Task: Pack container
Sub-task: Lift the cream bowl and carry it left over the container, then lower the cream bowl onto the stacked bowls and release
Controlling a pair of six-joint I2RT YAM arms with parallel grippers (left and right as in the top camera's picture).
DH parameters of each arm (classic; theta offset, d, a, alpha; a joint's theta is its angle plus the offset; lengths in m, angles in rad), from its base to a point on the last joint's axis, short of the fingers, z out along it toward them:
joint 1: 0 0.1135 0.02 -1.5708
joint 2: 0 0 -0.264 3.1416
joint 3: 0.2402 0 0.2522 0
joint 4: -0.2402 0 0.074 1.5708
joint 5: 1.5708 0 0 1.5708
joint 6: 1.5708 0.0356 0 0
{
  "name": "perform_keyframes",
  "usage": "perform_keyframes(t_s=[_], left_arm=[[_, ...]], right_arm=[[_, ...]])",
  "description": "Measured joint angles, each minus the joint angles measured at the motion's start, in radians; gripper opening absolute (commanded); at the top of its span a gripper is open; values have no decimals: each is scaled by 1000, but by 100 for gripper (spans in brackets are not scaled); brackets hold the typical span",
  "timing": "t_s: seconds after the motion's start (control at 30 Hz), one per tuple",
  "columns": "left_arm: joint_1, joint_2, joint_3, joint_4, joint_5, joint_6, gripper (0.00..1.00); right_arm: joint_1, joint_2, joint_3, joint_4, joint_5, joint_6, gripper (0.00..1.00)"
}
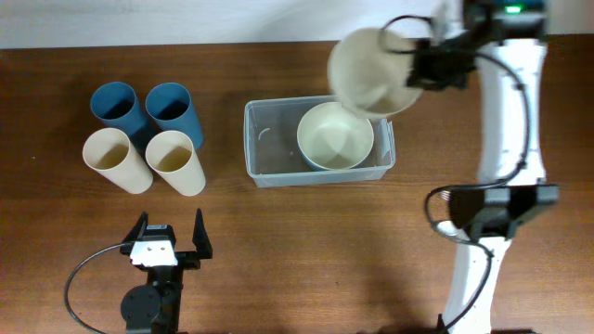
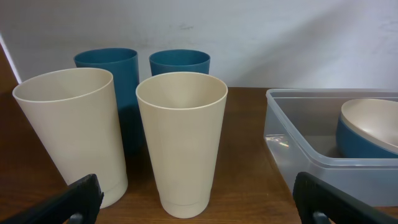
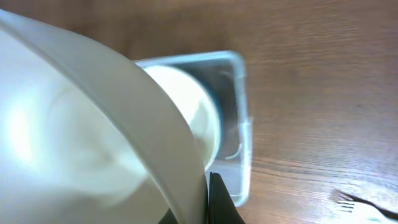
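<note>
The clear plastic container [image 1: 269, 153] lies mid-table with one cream bowl [image 1: 335, 135], blue on the outside, in its right half. Its left half holds nothing. My right gripper [image 1: 422, 67] is shut on the rim of a second cream bowl [image 1: 367, 74], held tilted in the air over the container's far right corner. In the right wrist view this held bowl [image 3: 93, 143] fills the left side, with the gripper [image 3: 208, 199] pinching its wall and the container [image 3: 239, 124] below. My left gripper [image 1: 170, 243] stands open near the front left, empty, facing the cups.
Two blue cups [image 1: 116, 104] [image 1: 172, 107] and two cream cups [image 1: 111, 156] [image 1: 172, 158] stand upright left of the container. The nearer cream cup [image 2: 181, 140] is straight ahead of the left gripper [image 2: 202, 199]. A fork [image 3: 360, 204] lies on the wood right of the container.
</note>
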Motion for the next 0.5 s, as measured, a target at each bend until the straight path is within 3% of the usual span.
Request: perform_keyframes(t_s=[0.2,0.5], left_arm=[[0,0,0,0,0,0,100],[0,0,0,0,0,0,100]], right_arm=[[173,0,-87,0,101,6,4],[186,0,-235,44,163,24,4]])
